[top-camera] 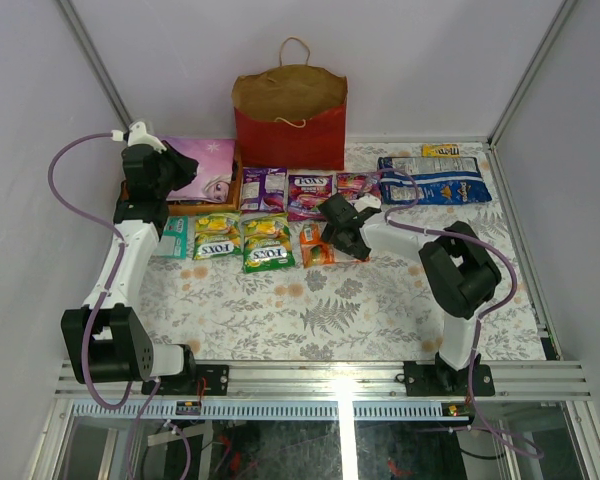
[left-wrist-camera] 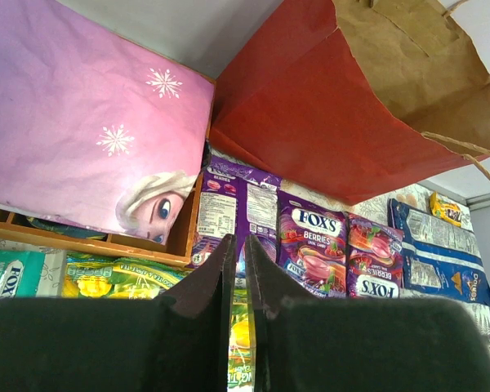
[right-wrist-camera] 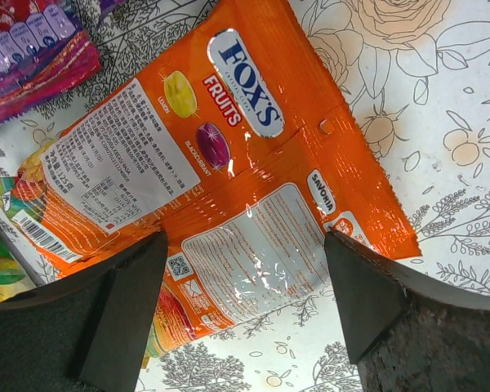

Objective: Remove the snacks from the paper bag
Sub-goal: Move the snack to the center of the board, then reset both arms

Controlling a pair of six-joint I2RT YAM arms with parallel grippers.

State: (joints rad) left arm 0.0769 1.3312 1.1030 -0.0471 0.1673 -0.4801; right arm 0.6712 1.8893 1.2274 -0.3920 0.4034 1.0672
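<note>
The red paper bag (top-camera: 290, 118) stands upright at the back, its mouth open; it also shows in the left wrist view (left-wrist-camera: 310, 114). Snacks lie in rows on the table in front of it: purple Fox's bags (top-camera: 310, 192) (left-wrist-camera: 312, 245), green/yellow bags (top-camera: 267, 243), a teal packet (top-camera: 175, 237), a blue-white bag (top-camera: 435, 180) and a small yellow bar (top-camera: 440, 150). My right gripper (top-camera: 332, 232) (right-wrist-camera: 245, 245) is open, its jaws standing either side of the orange packet (right-wrist-camera: 229, 155) lying flat on the table. My left gripper (top-camera: 160, 178) (left-wrist-camera: 238, 249) is shut and empty, over the orange tray.
An orange tray (top-camera: 202, 207) (left-wrist-camera: 90, 241) holding a flat purple patterned item (left-wrist-camera: 82, 122) sits at the back left, beside the bag. White walls and metal rails close in the table. The front half of the flowered cloth (top-camera: 320, 310) bears no objects.
</note>
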